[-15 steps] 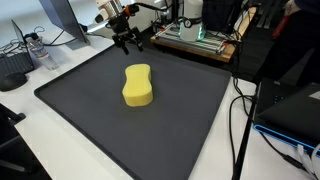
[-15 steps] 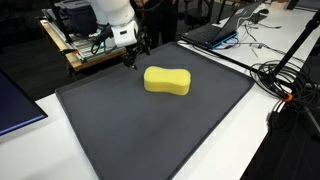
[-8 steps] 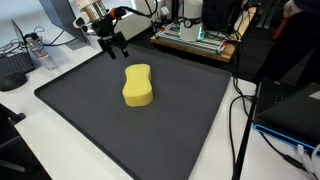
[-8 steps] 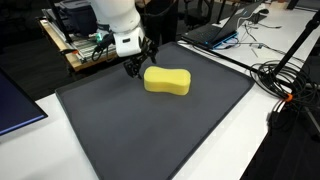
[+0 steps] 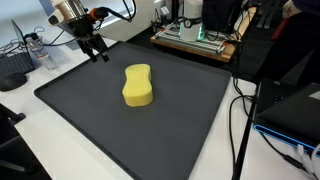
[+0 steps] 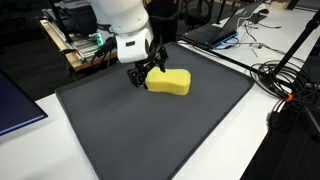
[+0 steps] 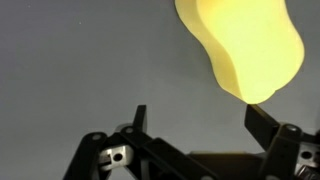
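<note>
While the hand (image 7: 195, 112) hangs over the dark mat (image 7: 70, 60), its two black fingers (image 7: 138, 120) stand spread wide in the wrist view, with nothing between them but bare mat. Just beyond the fingertips, off toward one side, lies the yellow sponge (image 7: 245, 45). Only its rounded end and waist show there, and its end meets one fingertip in that view, though untouched.

In both exterior views the sponge (image 5: 138, 85) rests flat near the middle of the mat, in the same spot and at the same angle as a second ago. What has changed is the arm. A second ago the hand hung by the mat's back edge, close to the wooden rack (image 5: 195, 38). Since then it has swung sideways along that edge, and the hand (image 5: 95, 48) is now above the mat's corner region, well to one side of the sponge. From the opposite angle the hand (image 6: 147, 75) appears against the sponge's end, but the first exterior view shows a gap, so I judge that overlap to be a matter of sightline.

By my reading, the sweep has brought the sponge into the wrist camera's sight and set the spread fingers just short of it; no grip has begun.

Around the mat the white worktop (image 6: 265, 150) shows. Farther back sit a laptop (image 6: 215, 32) and a tangle of black cables (image 6: 290, 80).
</note>
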Robot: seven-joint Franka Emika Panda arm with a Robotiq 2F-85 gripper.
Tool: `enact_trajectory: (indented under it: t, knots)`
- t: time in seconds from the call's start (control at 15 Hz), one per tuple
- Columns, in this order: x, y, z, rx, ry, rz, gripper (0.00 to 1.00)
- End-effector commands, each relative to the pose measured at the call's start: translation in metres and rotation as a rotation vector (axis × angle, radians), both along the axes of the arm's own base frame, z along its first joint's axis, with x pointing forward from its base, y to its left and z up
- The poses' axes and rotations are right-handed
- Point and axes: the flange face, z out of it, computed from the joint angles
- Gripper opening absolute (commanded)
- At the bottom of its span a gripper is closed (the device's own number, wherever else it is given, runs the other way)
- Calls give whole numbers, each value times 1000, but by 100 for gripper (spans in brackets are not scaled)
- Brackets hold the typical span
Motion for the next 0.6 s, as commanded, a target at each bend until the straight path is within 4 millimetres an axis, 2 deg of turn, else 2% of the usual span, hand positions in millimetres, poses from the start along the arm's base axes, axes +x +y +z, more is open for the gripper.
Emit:
enact_trajectory:
  t: [0.0, 0.27, 0.53]
  knots:
    - [16, 8, 10, -28, 24, -74, 100]
    - [2, 21, 10, -74, 49, -133, 100]
    - [-20, 31, 4, -132, 97, -170, 100]
